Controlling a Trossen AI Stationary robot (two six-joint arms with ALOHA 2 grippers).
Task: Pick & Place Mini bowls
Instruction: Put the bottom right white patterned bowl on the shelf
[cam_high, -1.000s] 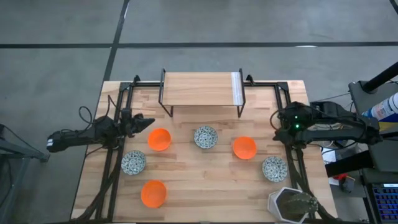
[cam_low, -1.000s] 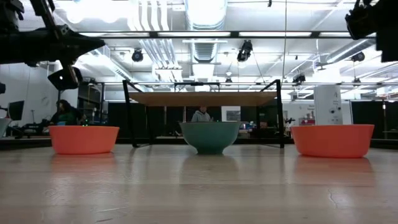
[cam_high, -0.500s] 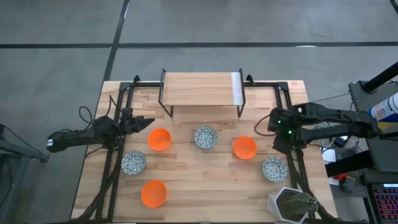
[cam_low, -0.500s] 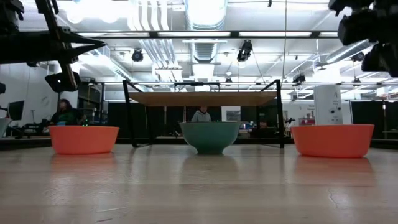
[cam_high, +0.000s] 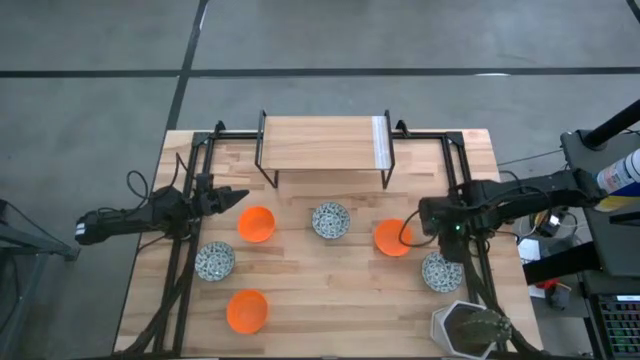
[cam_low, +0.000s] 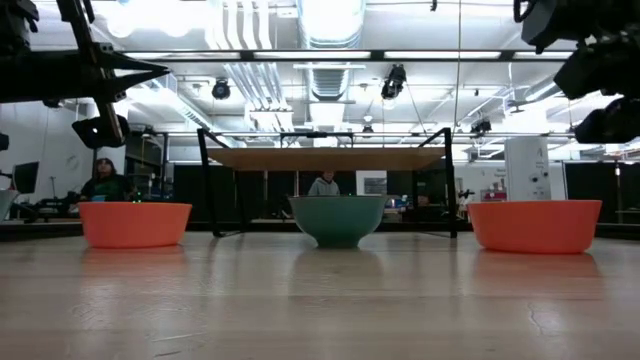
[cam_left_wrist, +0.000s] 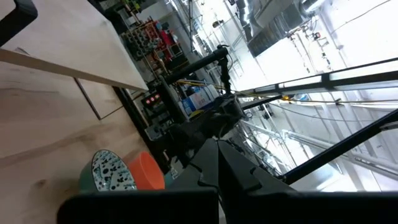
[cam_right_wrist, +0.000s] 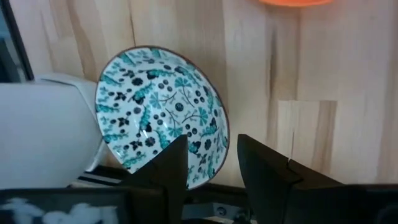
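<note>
From above we count six mini bowls, all mouth-up on the table (cam_high: 300, 290); at table height we see only three, two orange (cam_low: 135, 223) (cam_low: 535, 225) flanking a teal-sided one (cam_low: 337, 219). The right gripper (cam_high: 428, 218) hangs just beside the right-hand orange bowl (cam_high: 392, 238), fingers (cam_right_wrist: 267, 168) spread, holding nothing; its wrist camera shows the speckled bowl (cam_right_wrist: 163, 112) beside the white pot (cam_right_wrist: 43, 134). The left gripper (cam_high: 235, 196), pressed together, waits near the left orange bowl (cam_high: 256, 224). The pot is cut off at the frame edge
</note>
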